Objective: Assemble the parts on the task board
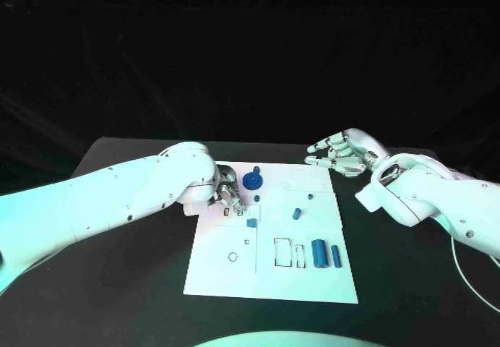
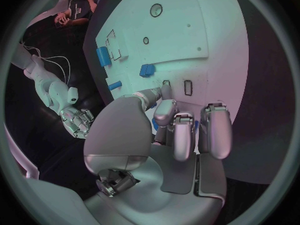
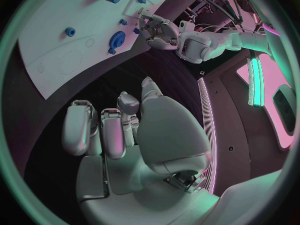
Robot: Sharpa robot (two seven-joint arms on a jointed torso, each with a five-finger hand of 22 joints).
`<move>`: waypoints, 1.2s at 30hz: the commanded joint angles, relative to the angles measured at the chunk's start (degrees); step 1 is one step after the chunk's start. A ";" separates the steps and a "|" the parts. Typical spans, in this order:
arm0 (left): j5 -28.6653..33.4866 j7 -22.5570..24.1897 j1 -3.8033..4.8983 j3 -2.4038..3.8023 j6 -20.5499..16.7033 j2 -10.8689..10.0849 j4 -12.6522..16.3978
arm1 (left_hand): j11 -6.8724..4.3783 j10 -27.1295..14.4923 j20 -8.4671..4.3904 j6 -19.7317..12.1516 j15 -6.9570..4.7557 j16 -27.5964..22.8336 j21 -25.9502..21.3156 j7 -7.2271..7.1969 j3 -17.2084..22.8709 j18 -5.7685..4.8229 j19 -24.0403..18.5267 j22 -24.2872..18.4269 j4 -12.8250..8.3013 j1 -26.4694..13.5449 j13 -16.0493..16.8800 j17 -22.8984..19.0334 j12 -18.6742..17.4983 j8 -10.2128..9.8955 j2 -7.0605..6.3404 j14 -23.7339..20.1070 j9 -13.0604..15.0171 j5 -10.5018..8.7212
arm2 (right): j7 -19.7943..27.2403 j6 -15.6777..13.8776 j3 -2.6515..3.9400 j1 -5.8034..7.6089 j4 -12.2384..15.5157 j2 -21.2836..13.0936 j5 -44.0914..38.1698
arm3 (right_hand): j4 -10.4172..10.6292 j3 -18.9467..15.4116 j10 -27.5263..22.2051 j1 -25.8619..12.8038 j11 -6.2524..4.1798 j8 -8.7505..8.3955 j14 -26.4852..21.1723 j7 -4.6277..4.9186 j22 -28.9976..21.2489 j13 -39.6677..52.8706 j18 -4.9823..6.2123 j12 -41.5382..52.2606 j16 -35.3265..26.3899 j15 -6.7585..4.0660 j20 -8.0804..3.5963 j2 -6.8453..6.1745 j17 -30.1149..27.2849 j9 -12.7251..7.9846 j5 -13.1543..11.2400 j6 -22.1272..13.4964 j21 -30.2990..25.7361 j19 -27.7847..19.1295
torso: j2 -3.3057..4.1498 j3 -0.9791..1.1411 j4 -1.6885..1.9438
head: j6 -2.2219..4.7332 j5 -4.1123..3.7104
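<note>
Head view is showing the left hand hovering over the upper left of the white task board, its fingers nearly shut, most likely on something small. A small blue block is lying just at its 5 o'clock, nearer this hand. The right hand is waiting empty, fingers apart, above the black bench.

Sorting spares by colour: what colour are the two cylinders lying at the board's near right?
Blue; the two cylinders show best in the head view.
</note>
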 commanded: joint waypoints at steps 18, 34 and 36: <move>21.65 19.92 -1.99 0.02 -23.69 -13.59 11.99 | 2.60 -11.96 1.96 -4.12 1.98 -1.90 -9.89 2.77 2.81 2.51 -5.79 -11.08 -1.89 -3.06 -18.78 12.39 -19.17 -5.98 -0.35 4.99 -4.05 -0.63 | -3.77 7.17 -2.27 -1.31 7.54 4.29 -38.65 | -6.78 6.44 1.07 8.93 -1.33 1.04 3.52 -1.02 0.59 -0.22 -0.09 0.47 0.15 -1.27 -0.93 0.61 2.99 0.28 -4.49 5.70 -0.01 0.35 | -0.04 -0.05 0.32 | 0.11 -0.56; 48.20 41.98 -3.99 -0.12 -33.96 -21.72 17.86 | 4.51 -16.65 3.67 -6.37 3.62 -10.95 -23.71 4.90 3.42 5.58 -14.07 -27.07 -3.33 -1.81 -24.32 1.94 -24.12 -7.91 -0.01 0.14 -7.76 -0.73 | -2.39 9.83 -5.08 -3.38 4.01 12.20 -53.46 | -8.98 11.08 1.55 9.89 -2.50 -0.43 3.83 -2.57 0.63 1.43 -0.09 2.71 0.88 -2.06 -1.53 -1.06 4.20 -0.38 -6.99 6.68 -0.06 0.30 | 0.05 -0.37 1.07 | -0.59 -1.03; 49.13 42.91 -4.02 -0.12 -34.37 -22.03 18.06 | 4.57 -16.78 3.72 -6.45 3.68 -11.19 -24.16 4.97 3.37 5.66 -14.24 -27.53 -3.50 -1.71 -24.51 1.66 -24.16 -7.93 0.01 0.00 -7.96 -0.76 | -2.25 10.26 -5.26 -3.59 3.56 12.92 -54.40 | -9.10 11.47 1.57 9.72 -2.58 -0.51 3.86 -2.67 0.66 1.56 -0.09 2.90 0.95 -2.12 -1.59 -1.21 4.31 -0.42 -7.27 6.83 -0.04 0.31 | 0.04 -0.37 1.08 | -0.77 -0.96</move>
